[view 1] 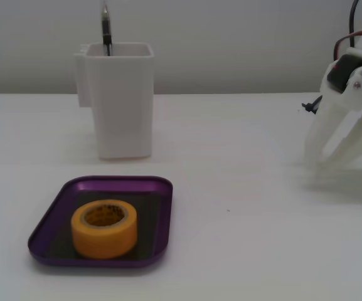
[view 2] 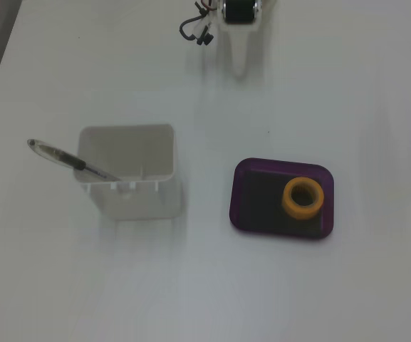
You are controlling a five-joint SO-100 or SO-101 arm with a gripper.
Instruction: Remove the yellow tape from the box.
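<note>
yellow tape (view 1: 104, 227) sits flat in the purple box (view 1: 52, 216), well apart from my gripper (view 1: 342, 157), which stands shut and empty. approaching low, i'd risk shoving the box across the bench (view 1: 243, 251).

Looking straight down on the white table (view 2: 347, 85): the purple tray (view 2: 248, 192) sits right of centre, with the yellow tape roll (view 2: 290, 203) lying flat, core up, on its dark floor towards the right side. Left of it stands a white square container (view 2: 127, 196), a pen (view 2: 66, 160) leaning out over its left rim. At the top edge, the gripper (view 2: 239, 68) pokes in, well apart from the tray; its jaws are hard to read from here.
</note>
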